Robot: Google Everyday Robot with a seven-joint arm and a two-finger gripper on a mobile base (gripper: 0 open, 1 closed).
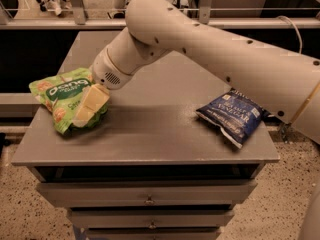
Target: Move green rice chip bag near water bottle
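The green rice chip bag (57, 91) lies under and left of the gripper (91, 106), near the bench's (150, 134) left edge. Its long axis seems to run back-left to front-right, lettered end rearward. The gripper sits over its right half — how wide, I cannot tell. A shallow pinch on the puffy film could slip — or shove it off the edge.

Green rice chip bag (56, 98), a puffy light-green pouch with white lettering and tan chip pictures, is lying flat at the left edge of the cabinet top (150, 134), gripper (90, 106) overlapping its right half.
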